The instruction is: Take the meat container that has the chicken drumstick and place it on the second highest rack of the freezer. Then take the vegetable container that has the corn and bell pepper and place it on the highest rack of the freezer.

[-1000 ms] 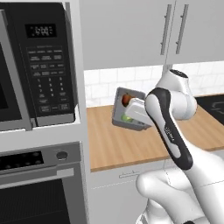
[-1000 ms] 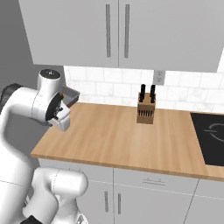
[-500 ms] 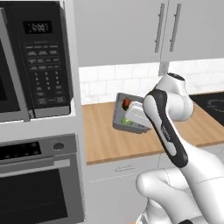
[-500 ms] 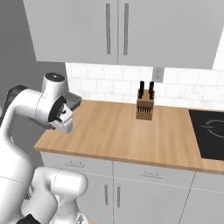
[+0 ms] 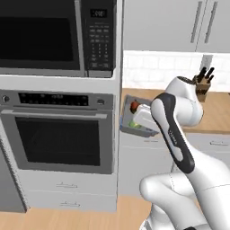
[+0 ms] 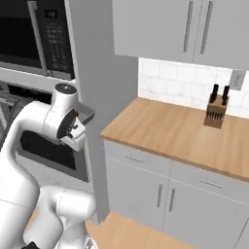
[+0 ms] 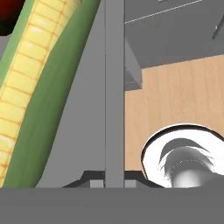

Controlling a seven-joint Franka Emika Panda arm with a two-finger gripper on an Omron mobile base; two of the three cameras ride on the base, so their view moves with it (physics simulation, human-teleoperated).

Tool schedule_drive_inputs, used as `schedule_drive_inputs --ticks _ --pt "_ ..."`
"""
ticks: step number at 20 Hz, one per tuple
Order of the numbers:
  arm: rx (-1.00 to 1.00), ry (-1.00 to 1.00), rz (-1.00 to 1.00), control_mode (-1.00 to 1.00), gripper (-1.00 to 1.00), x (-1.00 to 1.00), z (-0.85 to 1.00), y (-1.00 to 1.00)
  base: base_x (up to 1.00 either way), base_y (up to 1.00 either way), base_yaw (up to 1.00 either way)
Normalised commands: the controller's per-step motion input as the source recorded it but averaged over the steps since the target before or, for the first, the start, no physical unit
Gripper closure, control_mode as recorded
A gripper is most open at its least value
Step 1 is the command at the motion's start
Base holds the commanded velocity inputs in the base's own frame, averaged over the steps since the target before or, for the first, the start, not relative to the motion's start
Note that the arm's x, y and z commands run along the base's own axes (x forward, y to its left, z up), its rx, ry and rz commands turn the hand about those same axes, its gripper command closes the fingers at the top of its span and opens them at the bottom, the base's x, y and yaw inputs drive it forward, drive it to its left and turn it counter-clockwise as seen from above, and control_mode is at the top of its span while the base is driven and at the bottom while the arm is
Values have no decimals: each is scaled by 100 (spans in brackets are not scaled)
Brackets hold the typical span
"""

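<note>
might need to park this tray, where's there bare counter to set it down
The light wood countertop is bare from its left edge by the grey tall cabinet across to the wooden knife block. Crowded only at that block, against the white tiled backsplash.

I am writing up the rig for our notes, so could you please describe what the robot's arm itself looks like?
The arm is glossy white with rounded, bulbous links and dark grey joint bands. One dark band carries small pale lettering, too small to read. A round grey cap tops a joint. No loose cables show.
</note>
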Motion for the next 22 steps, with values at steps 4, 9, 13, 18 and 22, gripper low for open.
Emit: schedule_drive_inputs --ticks 4,9,13,18,22 --pt "0 0 0 100 100 0 0 0 -11 75 74" --pt "0 0 0 100 100 0 0 0 3 98 59" --pt "0 0 0 100 100 0 0 0 45 100 41" --pt "0 0 0 100 100 0 0 0 94 100 21" --pt "0 0 0 100 100 0 0 0 100 98 4"
